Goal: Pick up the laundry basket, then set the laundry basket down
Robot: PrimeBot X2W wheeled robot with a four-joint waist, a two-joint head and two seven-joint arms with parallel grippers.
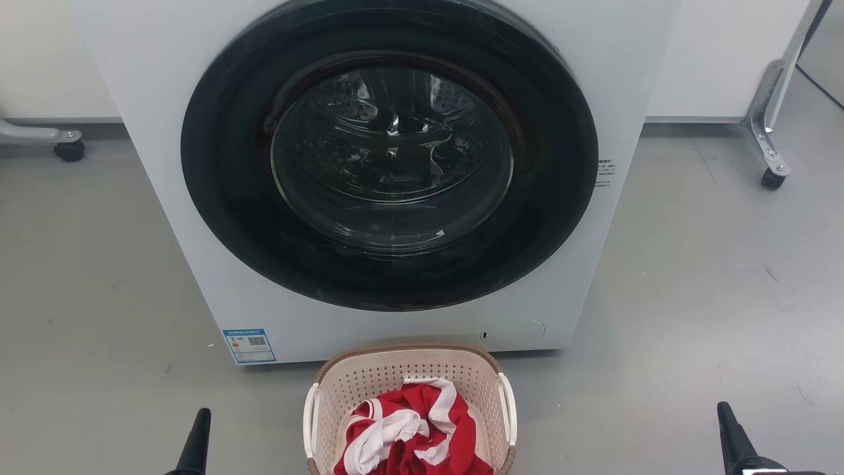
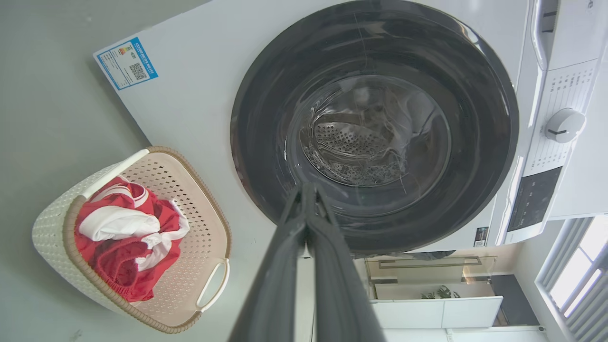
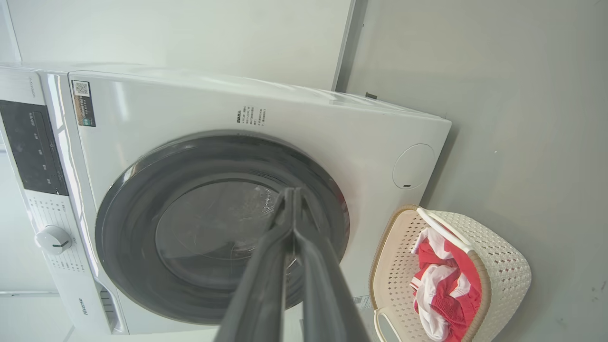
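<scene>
The laundry basket (image 1: 369,376), cream perforated plastic with a brown woven-look rim and white side handles, stands on the grey floor just in front of the washer, at the bottom centre of the head view. A red and white garment (image 1: 412,435) lies in it. The basket (image 2: 199,228) sits at the lower left of the left wrist view and the basket (image 3: 503,270) at the lower right of the right wrist view. My left gripper (image 1: 198,429) is well to its left and my right gripper (image 1: 728,429) well to its right, both apart from it. Each gripper, left (image 2: 306,190) and right (image 3: 292,194), is shut on nothing.
A white front-loading washer (image 1: 198,251) with a round dark glass door (image 1: 389,152), closed, stands right behind the basket. Wheeled metal frame legs sit at the far left (image 1: 69,148) and far right (image 1: 771,175). Bare grey floor (image 1: 712,297) lies on both sides.
</scene>
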